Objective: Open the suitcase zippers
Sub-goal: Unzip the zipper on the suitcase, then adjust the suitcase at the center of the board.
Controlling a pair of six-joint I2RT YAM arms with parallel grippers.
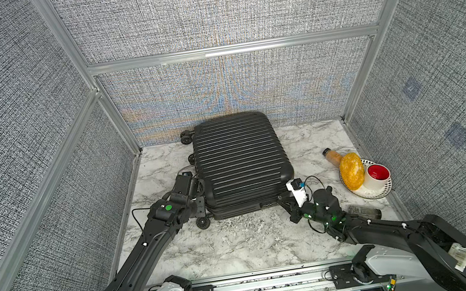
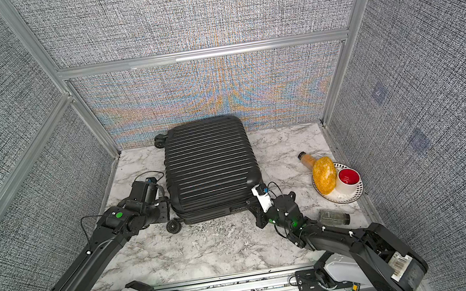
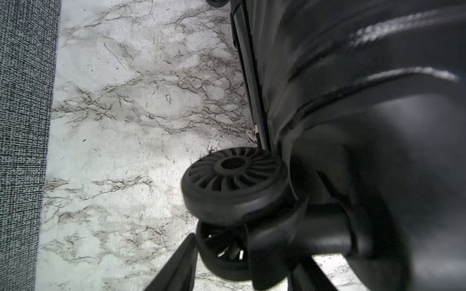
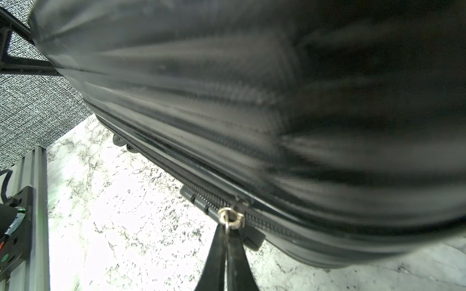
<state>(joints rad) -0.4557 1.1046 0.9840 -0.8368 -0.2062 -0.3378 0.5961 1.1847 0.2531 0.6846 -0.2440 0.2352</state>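
**Ann:** What is the right hand [image 4: 226,235] doing?

**Ben:** Its fingers [image 4: 218,254] are pressed together on the pull [image 4: 230,217]. That is at the near right corner of the case [image 1: 240,157].

**Ann:** Which way does the zipper [image 4: 176,173] go from there?

**Ben:** Sideways. It runs along the near side of the case, left toward the wheel [image 3: 234,176] and right toward the corner. So I think the pull must slide along that line, not out toward the arm.

**Ann:** Left or right?

**Ben:** I can't tell. The teeth look shut on both sides of the pull.

**Ann:** And the left hand [image 3: 247,252]?

**Ben:** It is at the near left corner, with one finger on each side of the wheel. I can't tell if they squeeze it.

**Ann:** Which arm is nearer the pull?

**Ben:** The right one. It has it.

**Ann:** Where is the case?

**Ben:** Flat on the counter [image 1: 240,245], wheels to the left. Its far end is near the back wall [image 1: 233,90].
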